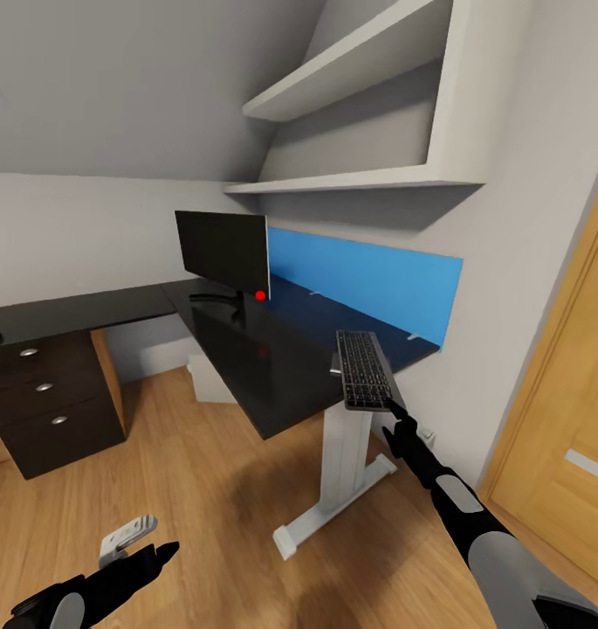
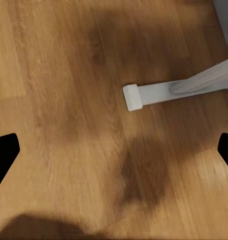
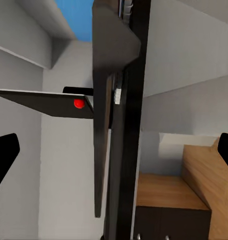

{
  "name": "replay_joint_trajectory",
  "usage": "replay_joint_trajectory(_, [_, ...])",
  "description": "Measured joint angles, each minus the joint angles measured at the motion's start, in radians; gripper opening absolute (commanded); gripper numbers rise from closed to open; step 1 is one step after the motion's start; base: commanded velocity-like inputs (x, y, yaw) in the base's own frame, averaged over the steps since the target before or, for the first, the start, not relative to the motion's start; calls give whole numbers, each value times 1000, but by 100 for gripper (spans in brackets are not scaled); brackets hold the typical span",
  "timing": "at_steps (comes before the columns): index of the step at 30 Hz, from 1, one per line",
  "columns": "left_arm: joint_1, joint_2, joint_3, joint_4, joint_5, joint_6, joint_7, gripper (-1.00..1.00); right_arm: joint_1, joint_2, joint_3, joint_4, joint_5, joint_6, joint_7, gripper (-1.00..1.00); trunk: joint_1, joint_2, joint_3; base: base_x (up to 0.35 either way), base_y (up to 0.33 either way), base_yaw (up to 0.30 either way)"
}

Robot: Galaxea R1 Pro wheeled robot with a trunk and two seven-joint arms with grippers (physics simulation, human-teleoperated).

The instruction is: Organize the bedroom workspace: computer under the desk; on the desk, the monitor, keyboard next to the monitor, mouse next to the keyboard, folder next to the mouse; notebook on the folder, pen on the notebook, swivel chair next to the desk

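Keyboard first: the slim silver-grey keyboard with black keys [image 1: 365, 369] is tilted up at the near end of the large L-shaped desk with a glossy black top and white legs [image 1: 264, 367], its near edge out past the desk's rim, and the right gripper [image 1: 395, 407] meets that near edge; whether its black fingers are pinching the keyboard or merely touching it cannot be told from the head view. In the right wrist view the keyboard [image 3: 110, 100] shows edge-on as a dark slab running down the middle between two black fingertips [image 3: 4, 155] that stand far apart at the borders. Farther back on the desk stands the very wide black flat monitor [image 1: 222, 253] on its curved black stand, with a small red dot [image 1: 261, 295] at a lower corner; the keyboard is well apart from it. A bright blue wall panel [image 1: 368, 284] runs behind the desk, with white shelves [image 1: 351, 179] above. The black three-drawer unit [image 1: 45, 406] sits under the other wing of the desk, and a light-grey box, apparently the computer [image 1: 209, 377], shows under the desk. The left gripper [image 1: 150, 559] hangs low over the wooden floor [image 1: 202, 489], its fingers spread wide in the left wrist view, near the desk's white foot [image 2: 158, 94].
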Motion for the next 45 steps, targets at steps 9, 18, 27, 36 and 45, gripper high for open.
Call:
replay_joint_trajectory(9, [0,0,0,1,0,0,0,100,0,1,0,0,0,-21,-4,100,0,0,0,113,40,0])
replay_joint_trajectory(18, [0,1,0,0,0,0,0,100,0,1,0,0,1,-28,-5,100,0,0,0,27,6,0])
replay_joint_trajectory(27, [0,1,1,0,0,1,-1,100,0,1,0,0,1,-28,-5,100,0,0,0,1,0,0])
replay_joint_trajectory(36, [0,1,1,0,0,1,0,100,0,1,0,0,1,-28,-5,100,0,0,0,-6,12,0])
replay_joint_trajectory(45, [0,1,2,0,0,1,0,100,0,1,0,0,1,-28,-5,100,0,0,0,-65,120,0])
